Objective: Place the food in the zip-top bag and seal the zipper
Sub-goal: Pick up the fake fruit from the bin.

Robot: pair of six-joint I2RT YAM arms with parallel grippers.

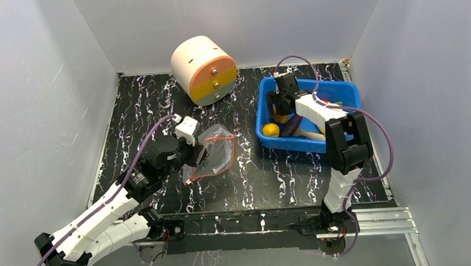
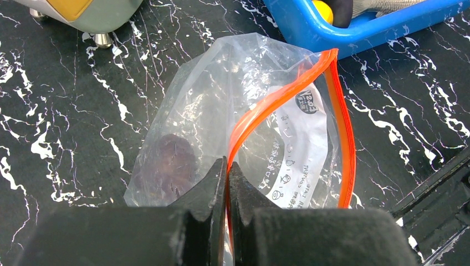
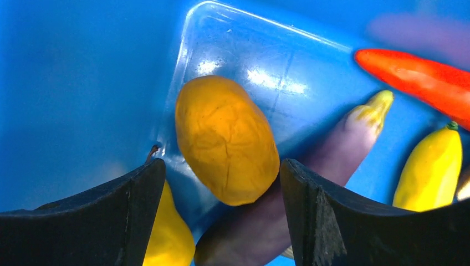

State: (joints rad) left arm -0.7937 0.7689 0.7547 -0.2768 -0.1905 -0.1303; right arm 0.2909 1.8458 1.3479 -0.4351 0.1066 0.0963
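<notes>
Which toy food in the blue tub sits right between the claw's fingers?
The orange egg-shaped plastic piece, framed by the right claw's open fingers; the purple eggplant, yellow banana and red carrot lie off-centre.

The white-and-black left arm [image 1: 106,211] stretches from the lower left toward frame centre, its black left gripper [image 2: 227,166] pinched tight on the thin red-orange zipper strip [image 2: 260,113]. The right arm [image 1: 340,165] rises at lower right, elbow bent. Its right gripper [image 3: 221,166] points down at upper right, jaws spread wide.
</notes>
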